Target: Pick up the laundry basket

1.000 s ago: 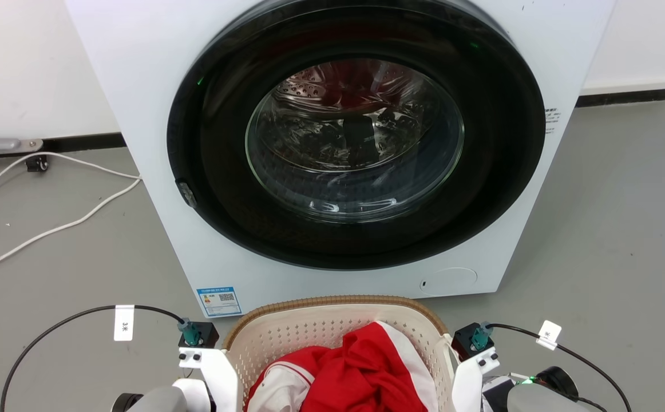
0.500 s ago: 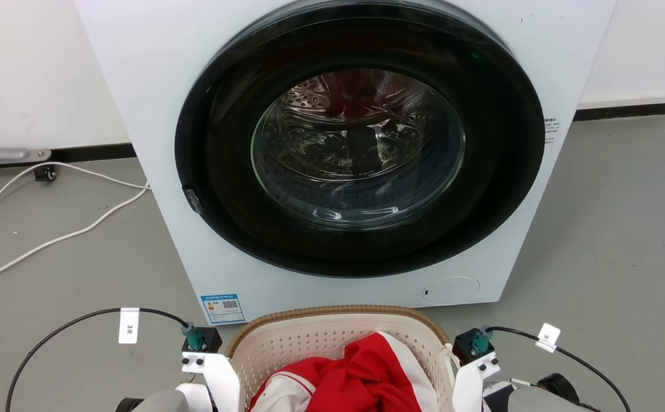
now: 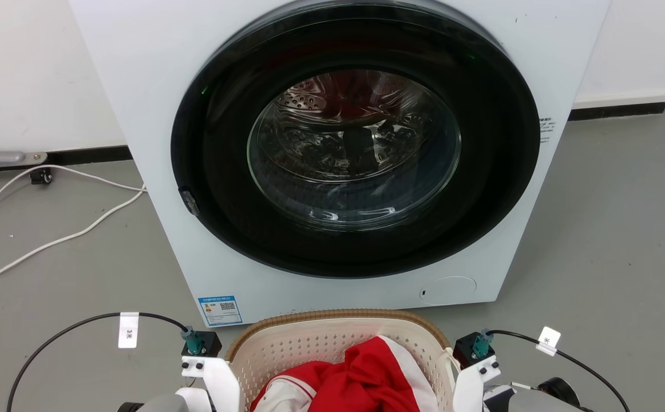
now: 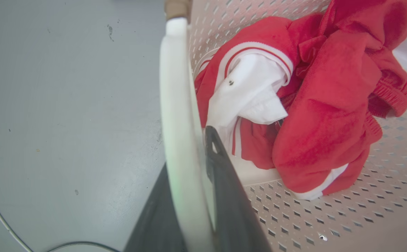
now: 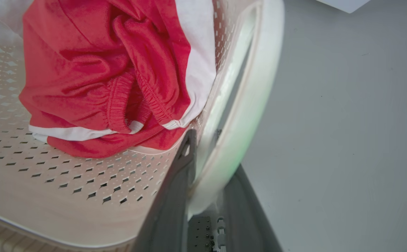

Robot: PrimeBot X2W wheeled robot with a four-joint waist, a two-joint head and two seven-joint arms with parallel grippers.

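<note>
On the laundry basket (image 3: 309,343), the left end effector (image 4: 186,157) pinches one handle (image 4: 175,87), the right end effector (image 5: 214,154) the other. The head view adds the washing machine (image 3: 138,86).

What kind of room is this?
Probably a laundry room: there is a big white front-loading washing machine with a round dark door, and in front of it a cream-white perforated plastic laundry basket holding crumpled red and white clothes.
</note>
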